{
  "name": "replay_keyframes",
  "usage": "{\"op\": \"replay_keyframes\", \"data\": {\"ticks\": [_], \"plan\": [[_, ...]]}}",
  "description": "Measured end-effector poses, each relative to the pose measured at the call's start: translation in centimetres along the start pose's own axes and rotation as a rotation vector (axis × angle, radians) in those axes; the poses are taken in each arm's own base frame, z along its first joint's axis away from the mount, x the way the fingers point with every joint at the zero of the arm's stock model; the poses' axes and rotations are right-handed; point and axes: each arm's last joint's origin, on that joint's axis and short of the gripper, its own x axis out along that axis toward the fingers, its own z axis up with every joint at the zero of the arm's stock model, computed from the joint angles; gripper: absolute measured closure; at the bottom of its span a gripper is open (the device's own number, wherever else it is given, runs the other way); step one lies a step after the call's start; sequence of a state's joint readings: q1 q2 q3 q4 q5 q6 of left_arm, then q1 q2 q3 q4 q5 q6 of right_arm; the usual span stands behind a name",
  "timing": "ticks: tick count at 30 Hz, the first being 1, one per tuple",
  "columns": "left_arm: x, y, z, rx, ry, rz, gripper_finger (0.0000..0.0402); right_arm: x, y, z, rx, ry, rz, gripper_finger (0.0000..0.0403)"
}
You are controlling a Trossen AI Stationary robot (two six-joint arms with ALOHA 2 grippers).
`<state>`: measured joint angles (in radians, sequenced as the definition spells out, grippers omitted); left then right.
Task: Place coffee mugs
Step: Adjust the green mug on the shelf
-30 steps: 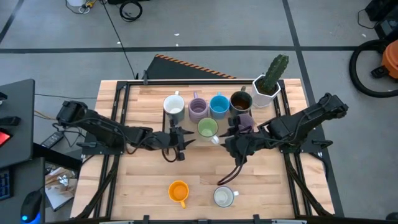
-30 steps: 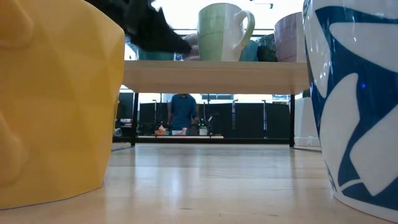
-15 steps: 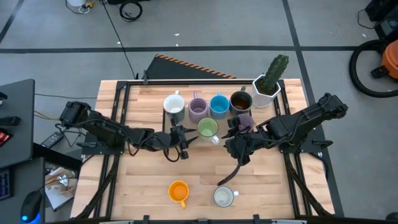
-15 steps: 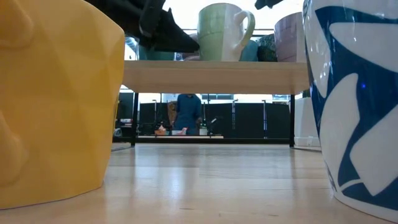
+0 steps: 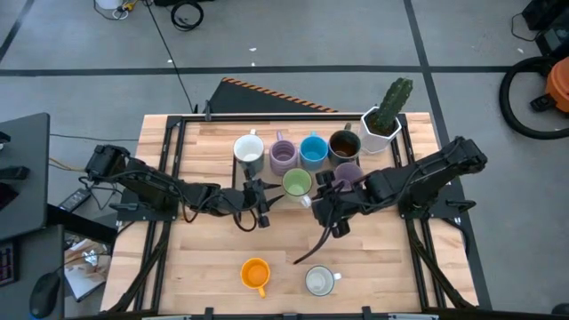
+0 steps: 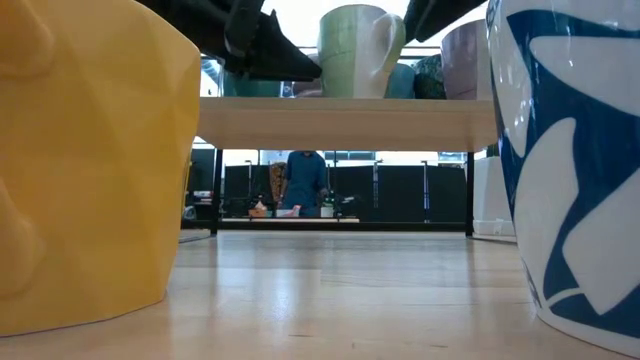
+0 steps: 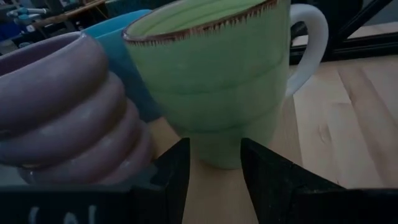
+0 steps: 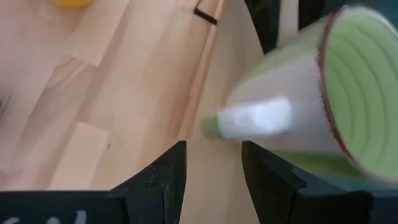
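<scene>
On the raised shelf, green mug [image 5: 296,183] upright, handle toward right gripper [image 5: 322,197].

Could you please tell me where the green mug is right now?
In the high view the green mug stands on the raised shelf near the table's middle, just in front of the lavender mug and blue mug, between the left gripper and right gripper.

A robotics lab or workshop is shown. A butcher-block table [image 5: 213,258] is set on a bare grey concrete floor [image 5: 80,98], with cables [image 5: 185,14] trailed across it and a striped hazard-marked board [image 5: 276,96] laid behind. A desk with a mouse [image 5: 43,294] is seen at the left, and a person at a bench [image 6: 303,180] is visible in the room beyond.
</scene>
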<state>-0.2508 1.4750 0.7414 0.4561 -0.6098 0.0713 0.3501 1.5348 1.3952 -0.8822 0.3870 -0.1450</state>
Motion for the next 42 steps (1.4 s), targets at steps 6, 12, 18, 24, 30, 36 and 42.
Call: {"op": "replay_keyframes", "data": {"ticks": [6,12,18,24,30,36,42], "plan": [[0.0,0.0,0.1,-0.048,-0.013,0.001,0.0253,0.3,-0.3,0.3,0.029,-0.018,0.009,0.0243],[0.0,0.1,0.3,-0.057,-0.024,0.002,0.0253,0.5,-0.8,0.4,0.073,-0.027,0.006,0.0243],[0.0,0.1,0.4,-0.064,-0.035,0.003,0.0253,0.6,-0.9,0.5,0.100,-0.035,0.011,0.0243],[0.0,0.1,0.4,-0.074,-0.039,0.000,0.0253,0.6,-0.9,0.9,0.131,-0.080,0.014,0.0243],[0.0,0.1,0.5,-0.086,-0.046,0.000,0.0253,0.7,-1.4,1.2,0.219,-0.106,0.015,0.0243],[0.0,0.1,0.6,-0.092,-0.052,0.001,0.0253,0.8,-1.7,1.2,0.330,-0.119,0.037,0.0243],[0.0,0.1,0.7,-0.103,-0.061,0.000,0.0253,0.8,-2.0,1.5,0.391,-0.146,0.035,0.0243]]}}
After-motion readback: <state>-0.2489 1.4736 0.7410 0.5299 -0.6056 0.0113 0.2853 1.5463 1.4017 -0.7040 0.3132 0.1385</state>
